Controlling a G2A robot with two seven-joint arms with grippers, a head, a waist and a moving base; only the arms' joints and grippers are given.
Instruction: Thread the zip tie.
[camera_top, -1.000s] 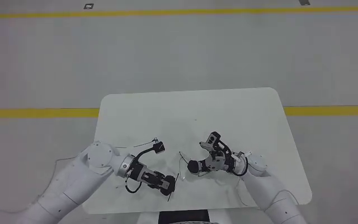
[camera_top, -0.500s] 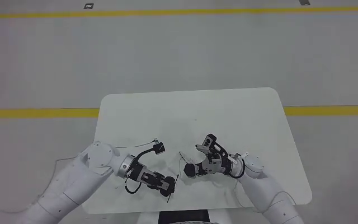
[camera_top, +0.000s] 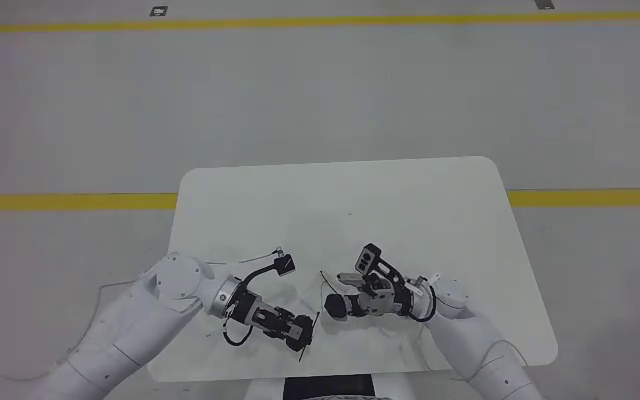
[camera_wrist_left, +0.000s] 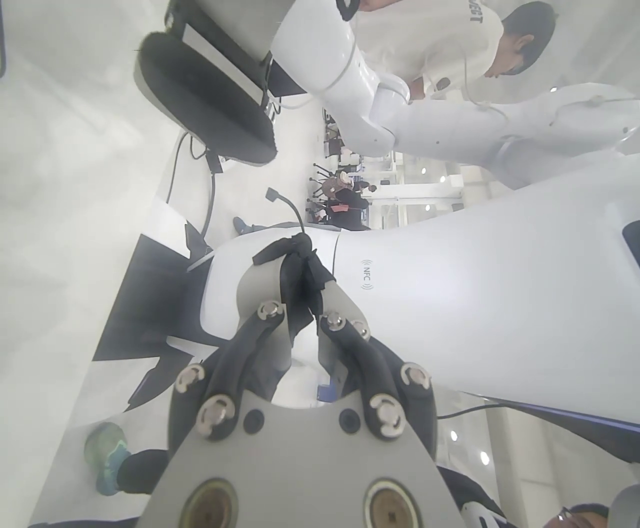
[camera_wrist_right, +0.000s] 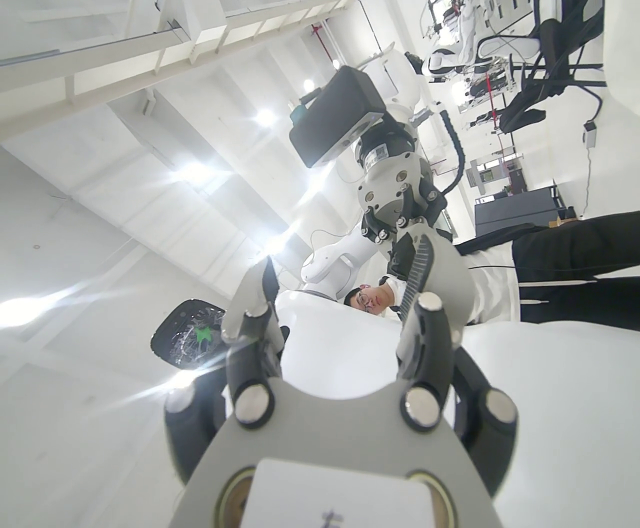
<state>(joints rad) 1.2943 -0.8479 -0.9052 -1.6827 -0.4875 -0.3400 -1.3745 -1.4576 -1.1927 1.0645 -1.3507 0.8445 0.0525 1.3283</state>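
A thin black zip tie (camera_wrist_left: 291, 207) sticks out from between the tips of my left gripper (camera_wrist_left: 299, 272), which is shut on it; its small head is at the free end. In the top view the left gripper (camera_top: 300, 332) hangs over the table, a little in from its near edge, and the zip tie (camera_top: 316, 318) rises from it as a fine strand toward the right gripper (camera_top: 338, 301), close beside it. In the right wrist view my right gripper (camera_wrist_right: 345, 290) stands open with nothing between its fingers (camera_wrist_right: 429, 272), facing the left gripper (camera_wrist_right: 400, 220) a little beyond.
The white table (camera_top: 430, 200) has rounded corners, and both arms work near its front edge. Grey floor with yellow lines lies around it.
The right gripper has shifted a little left toward the left gripper and turned at the wrist. The left arm has stayed where it was with the zip tie.
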